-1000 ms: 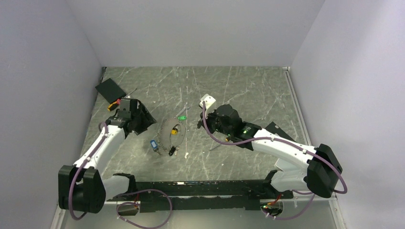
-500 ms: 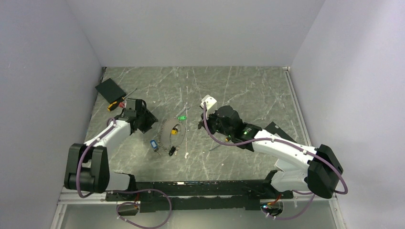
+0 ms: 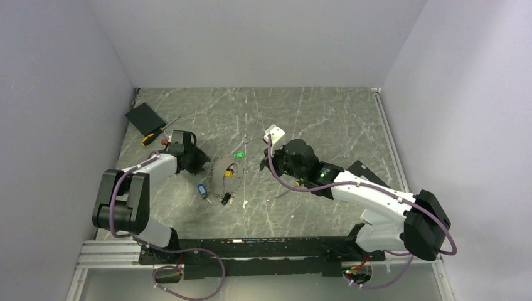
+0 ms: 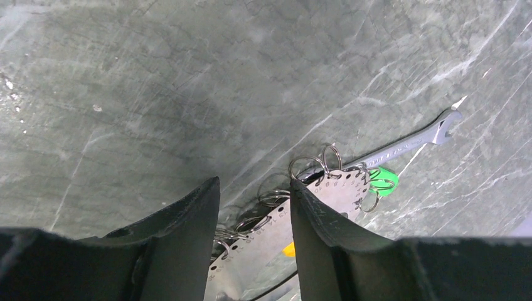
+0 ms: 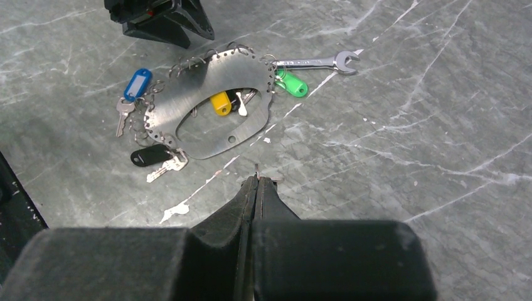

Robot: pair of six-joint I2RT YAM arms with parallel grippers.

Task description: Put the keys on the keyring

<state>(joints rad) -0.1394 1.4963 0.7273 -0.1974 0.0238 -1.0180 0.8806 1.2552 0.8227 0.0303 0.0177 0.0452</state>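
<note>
A: Change since the earlier frames: the left arm's elbow has swung in from the near corner and folded up. The left gripper (image 3: 198, 163) stays just beside the keyring (image 3: 218, 177). The right arm, keyring and keys show no shift.

B: Left gripper state?

A: Part-way open. In the wrist view its fingers (image 4: 182, 238) stand apart. The keyring's edge, with its small split rings (image 4: 313, 166), shows through the gap. I see nothing clamped. I cannot tell whether a finger touches that edge.

B: Right gripper (image 5: 256, 183)?

A: Fully closed, fingers pressed flat together. It is near the keyring, on the side opposite the left gripper. Whether anything sits between the tips is too small to tell.

B: Keyring position?

A: It lies flat on the table (image 5: 439, 125), between the two grippers. It is a silver plate-like hoop with an oval opening.

B: Keys?

A: The yellow key (image 5: 219, 102) lies inside the keyring's opening. The green key (image 5: 293, 84) is at its rim, touching the wrench (image 5: 317, 63) just outside the keyring. The blue key (image 5: 136, 83) and the black key (image 5: 149, 155) are at the rim on the side nearest the robot's base. I cannot tell whether any is threaded on. The screwdriver (image 3: 152, 136) is well apart from the keyring, beyond the left gripper.
</note>
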